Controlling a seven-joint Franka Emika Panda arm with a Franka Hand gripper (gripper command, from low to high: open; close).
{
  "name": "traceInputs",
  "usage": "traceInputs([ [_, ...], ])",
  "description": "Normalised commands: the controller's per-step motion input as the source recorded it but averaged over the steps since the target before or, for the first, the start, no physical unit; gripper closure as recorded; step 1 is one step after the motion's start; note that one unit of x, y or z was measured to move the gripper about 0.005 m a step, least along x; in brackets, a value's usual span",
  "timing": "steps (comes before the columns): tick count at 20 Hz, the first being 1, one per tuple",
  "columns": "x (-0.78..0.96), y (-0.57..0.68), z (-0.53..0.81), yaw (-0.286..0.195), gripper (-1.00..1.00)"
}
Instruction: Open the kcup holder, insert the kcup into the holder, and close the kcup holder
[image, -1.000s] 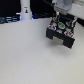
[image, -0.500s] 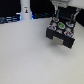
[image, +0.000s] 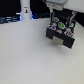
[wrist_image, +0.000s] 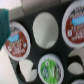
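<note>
The kcup holder (image: 61, 34) stood near the far edge of the white table (image: 30, 55), toward the exterior view's right, its tray of round slots exposed. The arm's gripper (image: 60, 22) hung directly above that tray; whether its jaws were released or clenched could not be told. In the wrist view, the kcup (wrist_image: 50, 67) with its green foil top sat in a slot of the tray, close to two red-labelled pods (wrist_image: 18, 40) and an empty slot (wrist_image: 45, 29).

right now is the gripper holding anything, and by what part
It is holding nothing. The gripper hovers over the kcup holder tray, where a green-topped kcup sits in a slot, but no fingers are visible gripping it.
</note>
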Motion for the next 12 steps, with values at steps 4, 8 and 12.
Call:
traceInputs([
  [4,0.69,-0.23,-0.02,0.038,-1.00],
  [8,0.50,-0.12,-0.23,0.068,-1.00],
  [12,0.36,0.03,-0.33,0.100,-1.00],
])
